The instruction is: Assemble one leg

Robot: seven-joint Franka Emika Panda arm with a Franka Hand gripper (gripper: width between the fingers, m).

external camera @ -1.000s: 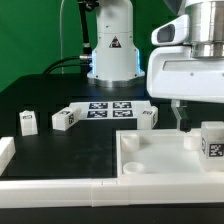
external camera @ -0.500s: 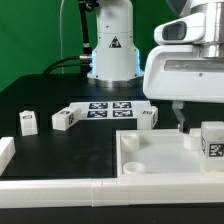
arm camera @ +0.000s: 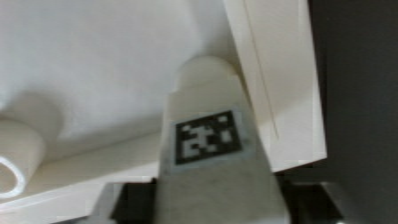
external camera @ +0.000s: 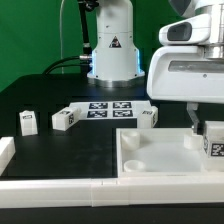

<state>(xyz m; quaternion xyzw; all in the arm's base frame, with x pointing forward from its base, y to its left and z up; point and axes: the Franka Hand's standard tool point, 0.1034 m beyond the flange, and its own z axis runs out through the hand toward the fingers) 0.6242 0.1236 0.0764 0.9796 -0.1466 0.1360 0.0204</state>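
Wrist view has the leg [arm camera: 210,150] sitting right between the two fingers [arm camera: 130,205], tag facing the camera, fingers spread on either side; can't tell if they're touching it. Exterior view shows the gripper [external camera: 197,122] at the right edge, over the tray [external camera: 160,160], with the leg [external camera: 213,140] standing there.

From the exterior view I lose part of the end effector [external camera: 197,124] behind its own white housing, and the leg [external camera: 214,141] is cut by the frame's edge. In the wrist view, the leg's [arm camera: 210,140] top end runs off-frame.
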